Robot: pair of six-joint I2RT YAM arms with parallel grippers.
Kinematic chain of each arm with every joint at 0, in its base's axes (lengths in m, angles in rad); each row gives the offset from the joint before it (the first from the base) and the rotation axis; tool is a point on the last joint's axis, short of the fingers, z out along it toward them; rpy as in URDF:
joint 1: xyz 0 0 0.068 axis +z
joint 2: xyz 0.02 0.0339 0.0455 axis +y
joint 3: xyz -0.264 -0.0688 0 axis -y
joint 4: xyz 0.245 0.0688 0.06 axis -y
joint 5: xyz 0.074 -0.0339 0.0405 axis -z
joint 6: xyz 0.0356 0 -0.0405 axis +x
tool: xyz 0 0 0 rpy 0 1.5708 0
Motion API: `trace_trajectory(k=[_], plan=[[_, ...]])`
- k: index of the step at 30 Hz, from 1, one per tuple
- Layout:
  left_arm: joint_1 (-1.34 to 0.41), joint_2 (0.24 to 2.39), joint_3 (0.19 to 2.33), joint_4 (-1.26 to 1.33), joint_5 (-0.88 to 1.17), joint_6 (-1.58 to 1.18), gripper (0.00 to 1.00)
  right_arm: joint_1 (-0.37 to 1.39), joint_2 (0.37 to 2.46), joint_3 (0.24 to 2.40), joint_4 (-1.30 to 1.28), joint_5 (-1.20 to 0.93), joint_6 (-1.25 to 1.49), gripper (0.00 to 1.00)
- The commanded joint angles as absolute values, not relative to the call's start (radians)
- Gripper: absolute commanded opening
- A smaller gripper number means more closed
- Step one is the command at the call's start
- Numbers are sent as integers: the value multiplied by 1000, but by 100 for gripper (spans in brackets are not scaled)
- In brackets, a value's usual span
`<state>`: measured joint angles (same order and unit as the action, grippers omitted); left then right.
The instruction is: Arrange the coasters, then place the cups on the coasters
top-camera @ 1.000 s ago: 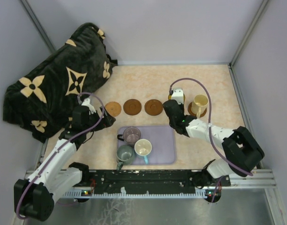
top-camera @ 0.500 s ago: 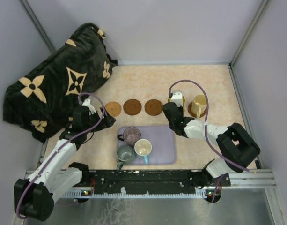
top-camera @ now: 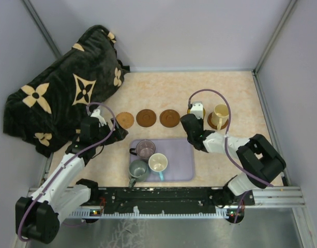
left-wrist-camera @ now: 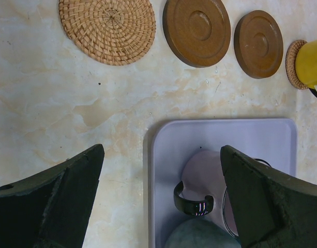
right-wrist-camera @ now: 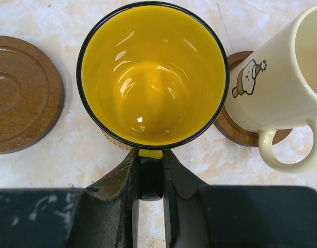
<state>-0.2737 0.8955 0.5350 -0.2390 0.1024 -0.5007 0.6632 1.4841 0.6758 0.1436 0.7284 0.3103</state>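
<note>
My right gripper [right-wrist-camera: 151,170] is shut on the handle of the yellow-orange cup [right-wrist-camera: 153,77], which sits over a woven coaster [right-wrist-camera: 112,138]. Just right of it the cream cup [right-wrist-camera: 282,77] stands on a dark wooden coaster [right-wrist-camera: 241,132]. Three bare coasters lie in a row: woven [left-wrist-camera: 107,28], brown [left-wrist-camera: 197,31] and brown [left-wrist-camera: 258,44]. My left gripper [left-wrist-camera: 161,199] hangs open near the lavender tray's back left corner. The white cup with a blue handle [top-camera: 158,163] and the grey-green cup [top-camera: 138,169] stand on the tray too.
A dark blanket with tan flower patterns [top-camera: 65,88] is heaped at the back left, close to the left arm. Grey walls enclose the marble-look tabletop [top-camera: 163,93] on three sides.
The right arm has drawn in slightly while holding the yellow-orange cup at nearly the same spot. The left arm has not moved.
</note>
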Motion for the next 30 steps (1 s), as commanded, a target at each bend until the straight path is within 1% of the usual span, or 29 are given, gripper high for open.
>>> trace_trajectory(k=[1, 30], plan=[[-279, 893, 530, -222, 108, -500, 100, 651, 1473, 687, 272, 767, 330, 0], [-281, 895, 529, -227, 105, -498, 100, 644, 1494, 657, 284, 750, 376, 0]])
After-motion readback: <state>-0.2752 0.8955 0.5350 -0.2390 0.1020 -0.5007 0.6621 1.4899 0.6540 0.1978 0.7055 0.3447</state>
